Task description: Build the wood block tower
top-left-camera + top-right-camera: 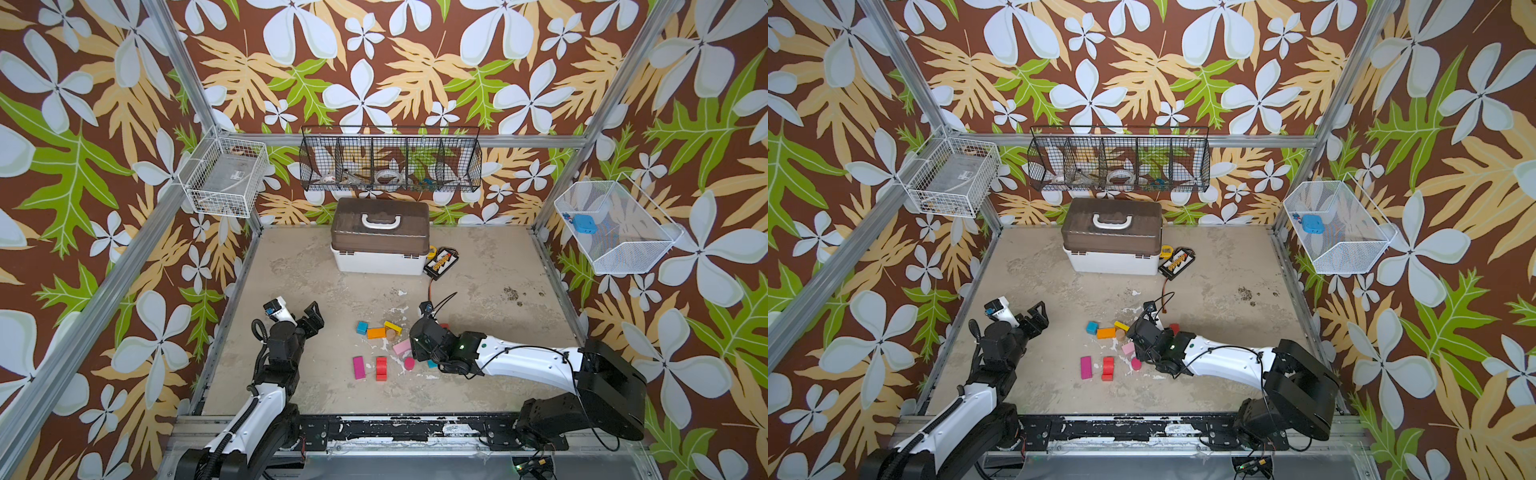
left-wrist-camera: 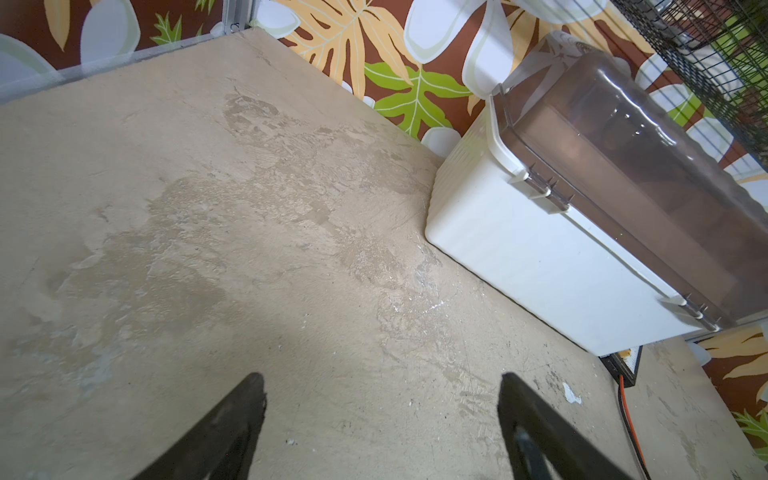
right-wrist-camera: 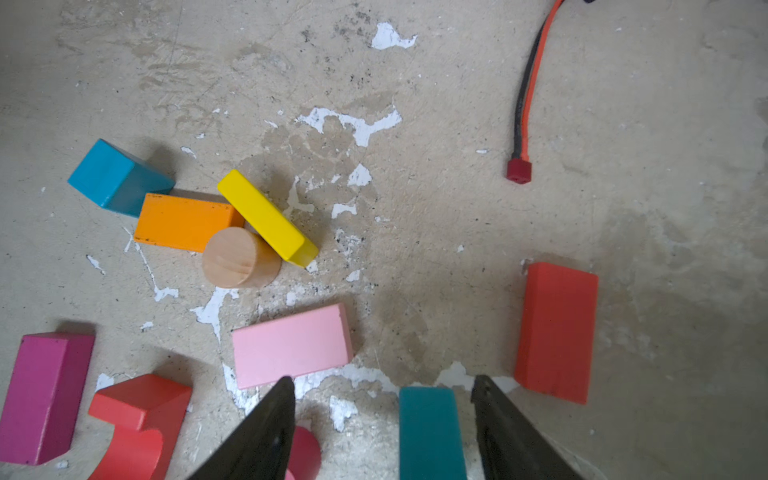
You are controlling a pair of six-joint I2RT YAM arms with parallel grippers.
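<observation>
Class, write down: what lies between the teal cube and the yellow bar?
The orange block lies between the teal cube and the yellow bar, clearest in the right wrist view.

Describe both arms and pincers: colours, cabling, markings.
Both match: the left arm and right arm have white shell links between bulky black joint housings. A coiled black cable hangs by the left one's wrist; a thin black cable loops along the right one's white link, which carries small green lights. The left pincer and right pincer have matte black, tapering fingers. No readable markings.
</observation>
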